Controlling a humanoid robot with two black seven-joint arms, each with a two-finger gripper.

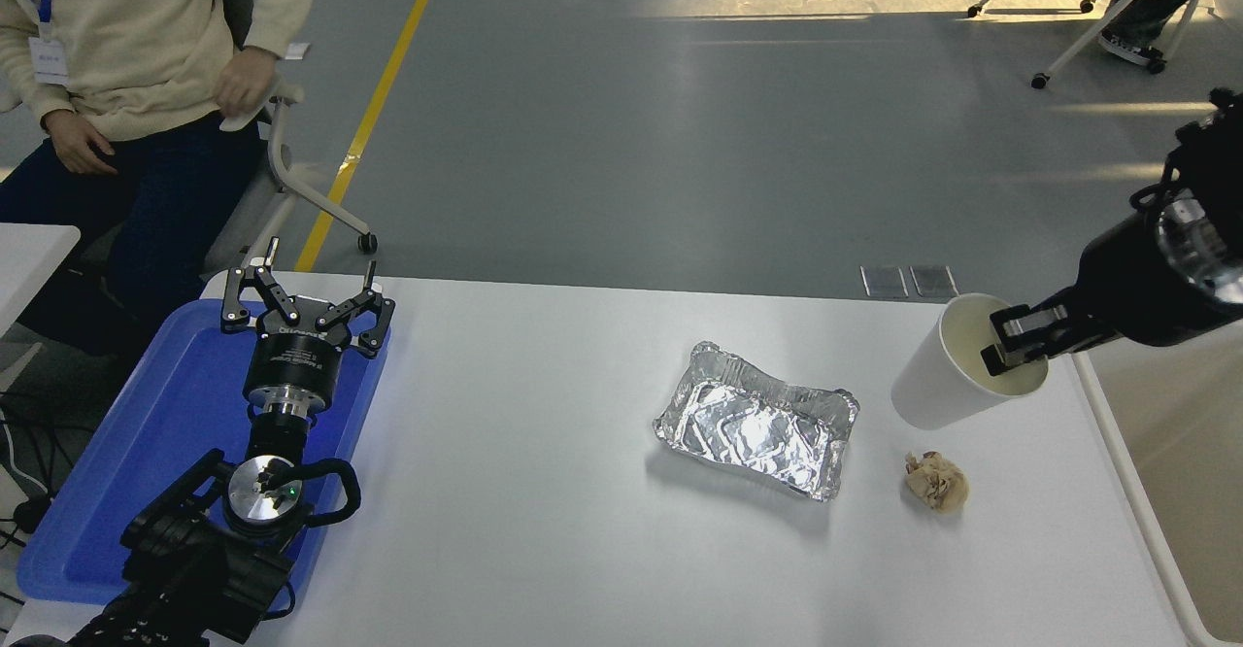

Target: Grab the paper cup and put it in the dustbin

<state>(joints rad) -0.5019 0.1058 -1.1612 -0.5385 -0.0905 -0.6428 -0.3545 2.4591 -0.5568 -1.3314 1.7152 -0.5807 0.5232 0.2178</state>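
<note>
White paper cup (947,375) hangs beside the dustbin (1117,453), my right gripper (1015,344) fingers pinching its rim so I can drop it in.

Right tool (1010,346) clamped, arm reaching in from the right edge — left tool (303,309) spread, parked lower left.
</note>
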